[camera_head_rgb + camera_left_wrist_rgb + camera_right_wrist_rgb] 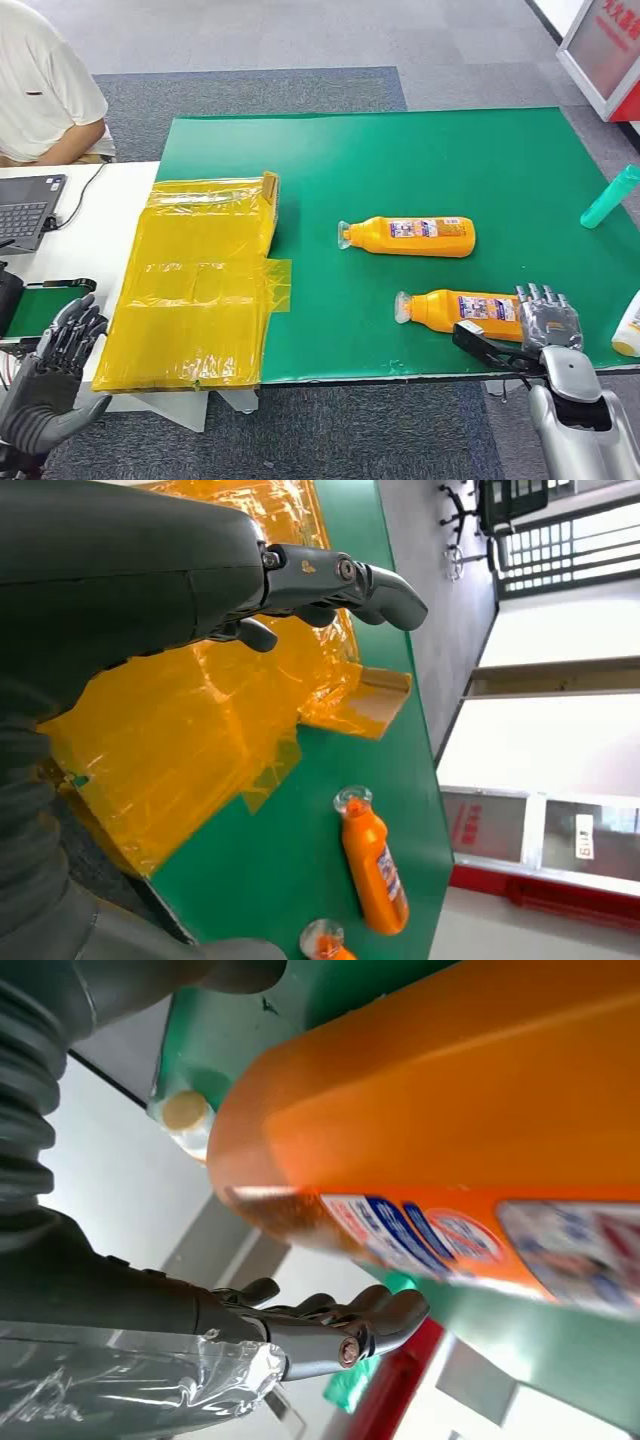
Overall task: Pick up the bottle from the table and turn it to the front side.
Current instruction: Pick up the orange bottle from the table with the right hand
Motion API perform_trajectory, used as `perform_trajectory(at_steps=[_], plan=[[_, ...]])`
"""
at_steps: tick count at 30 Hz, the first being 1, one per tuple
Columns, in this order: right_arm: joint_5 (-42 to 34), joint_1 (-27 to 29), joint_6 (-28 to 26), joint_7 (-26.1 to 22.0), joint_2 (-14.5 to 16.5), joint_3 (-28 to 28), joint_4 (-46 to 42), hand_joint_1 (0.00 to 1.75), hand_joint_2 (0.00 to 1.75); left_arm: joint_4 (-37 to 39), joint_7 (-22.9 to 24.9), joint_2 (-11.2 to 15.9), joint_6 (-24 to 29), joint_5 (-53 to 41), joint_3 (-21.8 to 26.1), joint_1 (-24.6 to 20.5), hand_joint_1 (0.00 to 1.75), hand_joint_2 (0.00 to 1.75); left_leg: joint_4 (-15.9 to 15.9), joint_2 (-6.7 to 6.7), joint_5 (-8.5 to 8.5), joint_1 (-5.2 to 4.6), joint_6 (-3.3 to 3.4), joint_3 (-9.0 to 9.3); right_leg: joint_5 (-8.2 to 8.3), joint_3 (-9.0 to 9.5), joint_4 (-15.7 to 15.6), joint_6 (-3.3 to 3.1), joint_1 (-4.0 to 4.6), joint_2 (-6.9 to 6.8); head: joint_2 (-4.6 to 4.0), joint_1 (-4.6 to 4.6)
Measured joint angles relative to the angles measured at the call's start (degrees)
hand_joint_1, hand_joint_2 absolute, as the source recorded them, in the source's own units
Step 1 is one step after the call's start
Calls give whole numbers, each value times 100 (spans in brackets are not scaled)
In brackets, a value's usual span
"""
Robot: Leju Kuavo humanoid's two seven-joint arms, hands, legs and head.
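- The nearer orange bottle [460, 310] lies on its side on the green mat [332, 170] of the desk, near the front edge, its clear cap [402, 307] pointing toward the robot's left.
- Its label (blue, red and white print) faces up, but the writing is too small and blurred to read in any view.
- The right robot hand [545, 322] sits at the base end of this bottle, fingers over its far side and thumb along the near side; whether it actually grasps the bottle, I cannot tell.
- A second orange bottle [411, 236] lies farther back, parallel, cap to the same side, with a similar unreadable label.
- The left robot hand [64, 345] hovers off the desk's front left corner, released, fingers spread, holding nothing.
- A yellow plastic-wrapped package [200, 285] straddles the mat's left edge.
- A teal bottle [610, 197] and a white bottle [628, 330] lie at the right edge.
- A laptop [26, 208] sits beside a seated person [41, 85].
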Motion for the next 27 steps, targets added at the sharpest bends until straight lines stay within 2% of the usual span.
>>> perform_trajectory(at_steps=[4,11,12,15,16,27], plan=[[0,-107,71,-26,-18,-149,247,0,175,-35,-94,15,141,-336,-43,32,0,175,0,0,0,0,0,0,0,1,0,0,0,0,1,-1],[1,-431,237,-290,-51,-376,734,2,175,-38,-137,52,134,-337,-48,49,0,175,0,0,-3,1,0,17,-1,13,-1,-1,2,2,1,-1],[1,-475,260,-326,-52,-387,805,38,175,-38,-148,58,131,-335,-48,45,0,175,0,1,-4,1,0,23,-1,19,-1,-2,2,2,1,-1],[2,-588,287,-413,-55,-404,1005,167,175,-38,-161,86,134,-325,-48,26,0,175,0,1,-9,2,0,49,-7,45,-6,-3,1,2,1,0],[2,-613,286,-432,-55,-404,1066,175,175,-38,-161,92,137,-321,-48,20,0,175,0,1,-10,2,1,56,-9,53,-7,-3,0,2,1,-1],[-9,-761,132,-513,-56,-400,1350,175,175,-38,-160,138,170,-312,-68,27,0,175,0,1,-4,2,1,73,3,71,-7,-1,1,2,1,-1]])
